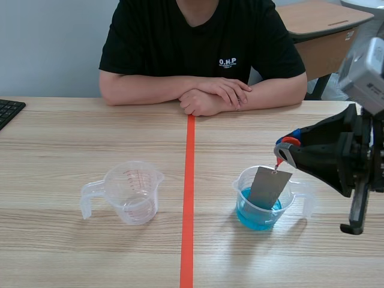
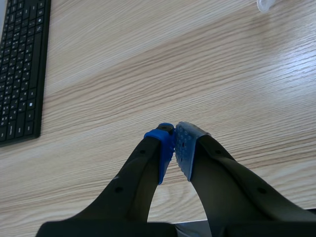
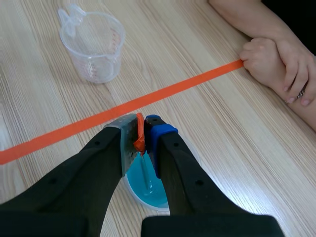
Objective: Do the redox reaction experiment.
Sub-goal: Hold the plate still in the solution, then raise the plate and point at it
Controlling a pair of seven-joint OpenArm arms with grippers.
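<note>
Right gripper (image 1: pixel 282 151), grasping a grey plate (image 1: pixel 269 187) by its red tag (image 3: pixel 139 140), dips it into blue liquid (image 1: pixel 255 217); next, probably a steady lift out; left gripper (image 2: pixel 175 148) clenched empty

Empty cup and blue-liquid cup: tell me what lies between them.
Between the empty cup and blue-liquid cup, only bare table crossed by the orange-red tape line; scene view shows it.

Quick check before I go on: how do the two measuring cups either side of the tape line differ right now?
The left cup is empty; the right cup holds blue liquid. Nothing stands in the left cup; a grey plate, hanging from the right gripper, dips into the right cup. Both are clear plastic and upright, with handles pointing away from the tape line.
</note>
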